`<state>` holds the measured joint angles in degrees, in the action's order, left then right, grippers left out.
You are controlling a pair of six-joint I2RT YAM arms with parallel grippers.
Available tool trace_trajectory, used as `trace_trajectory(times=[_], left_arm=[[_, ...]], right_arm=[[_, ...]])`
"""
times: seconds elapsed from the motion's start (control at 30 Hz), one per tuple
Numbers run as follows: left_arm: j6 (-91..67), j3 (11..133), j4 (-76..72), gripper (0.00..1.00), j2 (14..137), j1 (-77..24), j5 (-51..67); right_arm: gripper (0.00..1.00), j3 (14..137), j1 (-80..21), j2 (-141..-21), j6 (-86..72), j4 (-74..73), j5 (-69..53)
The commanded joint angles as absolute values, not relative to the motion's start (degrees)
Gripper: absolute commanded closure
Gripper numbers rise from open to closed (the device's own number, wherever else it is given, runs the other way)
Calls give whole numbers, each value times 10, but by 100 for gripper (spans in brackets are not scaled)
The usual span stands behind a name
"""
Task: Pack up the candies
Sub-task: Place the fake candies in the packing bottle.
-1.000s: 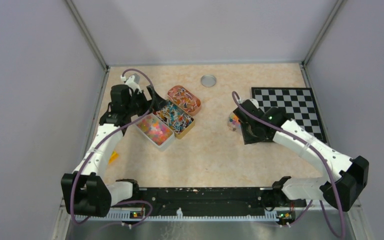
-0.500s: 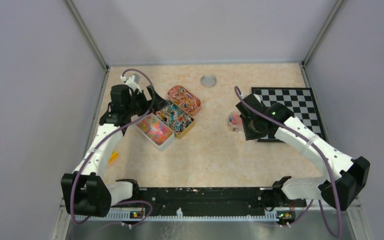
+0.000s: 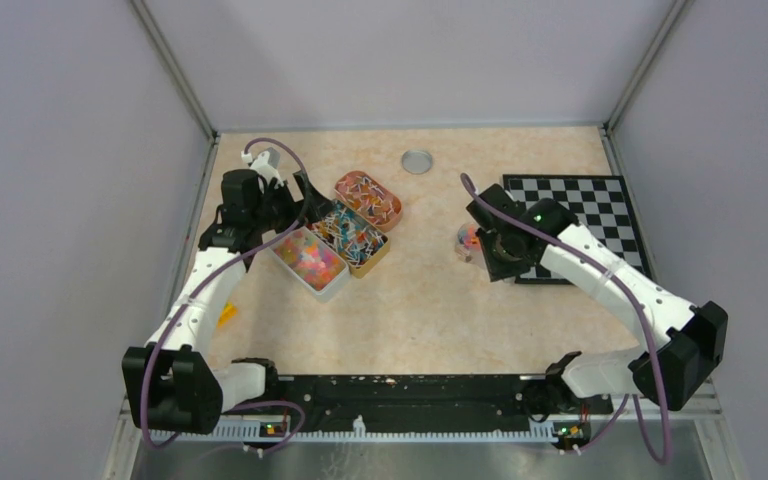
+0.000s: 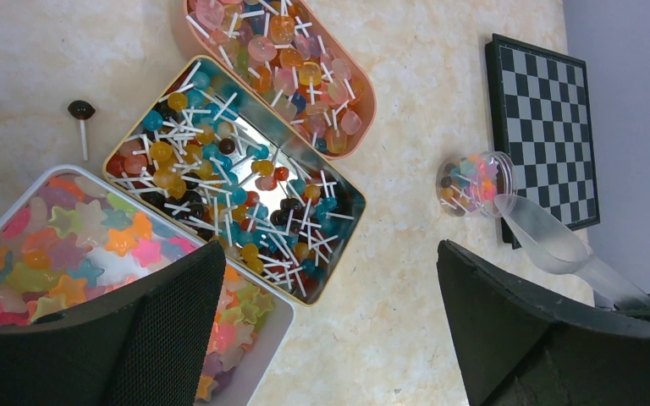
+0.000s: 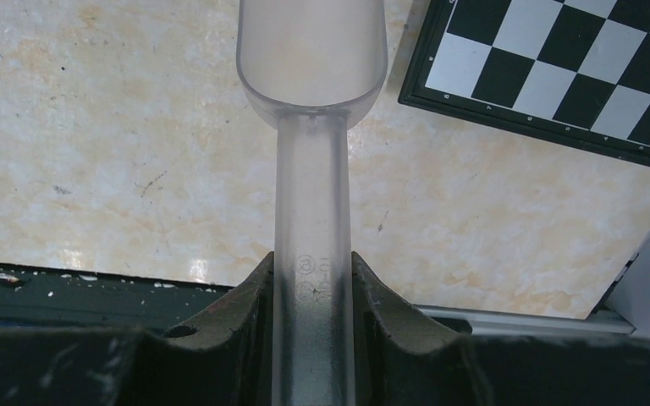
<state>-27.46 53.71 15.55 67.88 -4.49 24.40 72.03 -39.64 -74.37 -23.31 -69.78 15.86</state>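
Note:
The candies I see are small star-shaped sweets point(image 4: 93, 245) in pink, orange, yellow and green, in a white tin point(image 3: 331, 290) at the left. A small clear jar point(image 3: 467, 241) of mixed coloured sweets stands mid-table and also shows in the left wrist view point(image 4: 472, 181). My right gripper point(image 5: 311, 279) is shut on the handle of a clear plastic scoop point(image 5: 311, 51), whose bowl looks empty. It sits just right of the jar in the top view point(image 3: 493, 250). My left gripper point(image 4: 330, 254) is open and empty above the tins point(image 3: 300, 200).
A gold tin point(image 4: 360, 205) and a pink tin point(image 4: 371, 127) hold lollipops beside the white tin. One loose lollipop point(image 4: 81, 110) lies on the table. A chessboard point(image 3: 575, 225) lies at the right and a round metal lid point(image 3: 417, 161) at the back.
My right gripper with the scoop stayed about where it was beside the jar, only rising slightly. The left arm has not moved.

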Motion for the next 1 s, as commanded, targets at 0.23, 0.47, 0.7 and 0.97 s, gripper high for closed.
trace_trajectory(times=[0.23,0.47,0.7,0.97], left_arm=[[-269,544,145,1,673,-47,243],[-269,543,144,1,673,-46,244],[-270,543,143,1,672,-47,244],[-269,542,145,1,669,-47,242]], right_arm=[[100,787,-380,-759,-207,-740,149],[100,806,-375,-764,-192,-753,137],[100,824,-374,-770,-181,-774,140],[100,832,-372,-762,-180,-704,180]])
